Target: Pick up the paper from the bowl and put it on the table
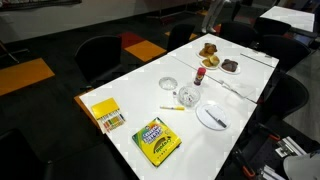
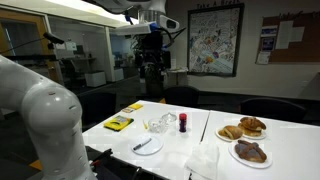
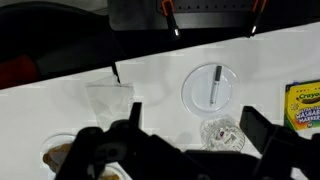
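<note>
The small clear glass bowl stands near the middle of the white table. The whitish crumpled paper lies inside it. In an exterior view the bowl stands beside a small red bottle. My gripper hangs high above the table, well clear of the bowl. In the wrist view my gripper is open and empty. The bowl with the paper shows far below, between the dark fingers, nearer the right one.
A white plate with a marker lies beside the bowl. A green-and-yellow crayon box, a yellow pad, a shallow clear dish, a napkin and three pastry plates are also on the table. Dark chairs surround it.
</note>
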